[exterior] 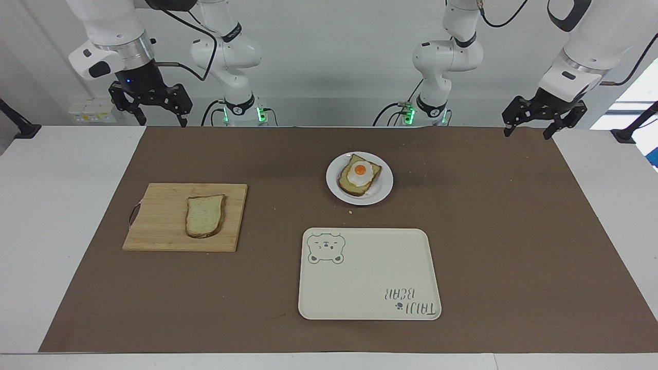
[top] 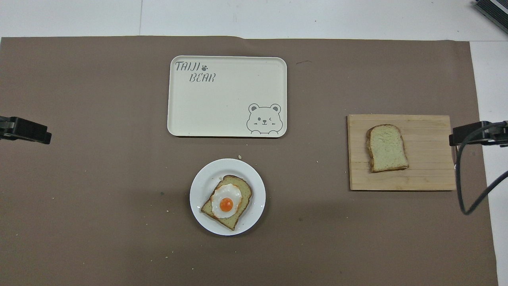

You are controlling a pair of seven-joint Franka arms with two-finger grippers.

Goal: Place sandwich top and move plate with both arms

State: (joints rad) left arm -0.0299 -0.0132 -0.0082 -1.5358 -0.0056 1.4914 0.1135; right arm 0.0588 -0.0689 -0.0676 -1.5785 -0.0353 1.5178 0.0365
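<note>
Nearest your arms, at lower centre of the overhead frame, you have the round white plate (top: pixel 197 190) holding a bread slice topped with a fried egg (top: pixel 226 201). Toward the right arm's end, at the frame's right, the wooden cutting board (top: pixel 428 178) carries the sandwich top (top: pixel 386 148), lying flat with its rounded end farther from you. Farther out, at upper centre, the cream bear tray (top: pixel 222 103) has nothing on it. In the facing frame your right gripper (exterior: pixel 160 118) hangs at upper left over the brown mat's (exterior: pixel 514 231) corner, fingers spread wide, holding nothing. Your left gripper (exterior: pixel 525 130) hangs at upper right over the opposite corner, fingers likewise apart and unladen.
</note>
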